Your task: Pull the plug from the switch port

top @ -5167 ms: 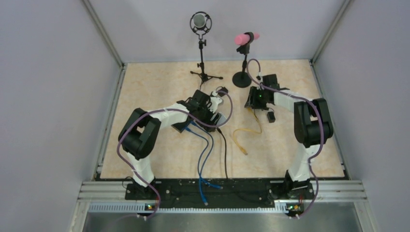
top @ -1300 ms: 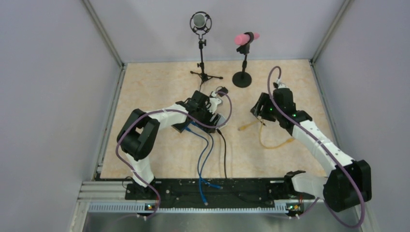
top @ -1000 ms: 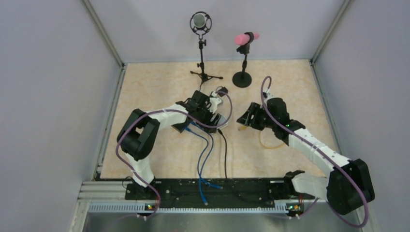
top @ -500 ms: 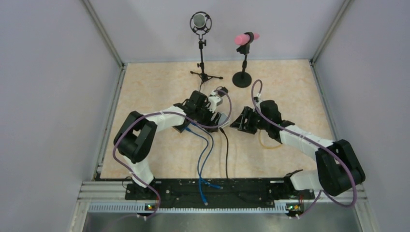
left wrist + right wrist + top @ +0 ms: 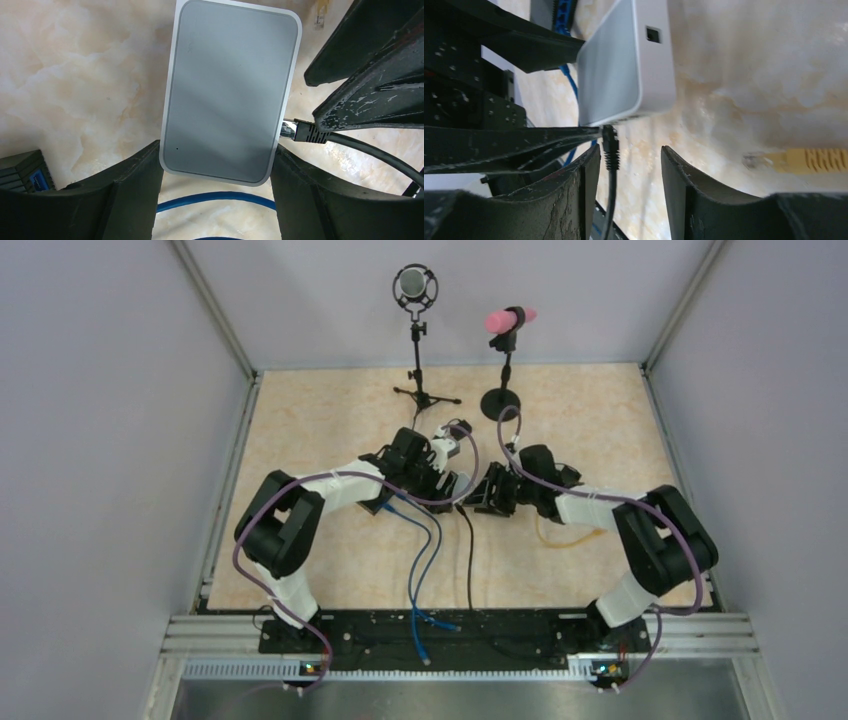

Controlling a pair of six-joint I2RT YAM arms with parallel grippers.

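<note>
my left gripper (image 5: 215, 156) clamps the switch (image 5: 230, 85); my right gripper (image 5: 630, 151) stands apart just short of the black plug (image 5: 610, 142), seated in its port, pull not yet made.

Grey mic (image 5: 413, 286) on tripod, pink mic (image 5: 510, 317), yel. cable (image 5: 811, 159), blue cables (image 5: 215, 196)

No words or numbers can be read; a faint raised mark on the grey switch (image 5: 230, 95) is illegible.
</note>
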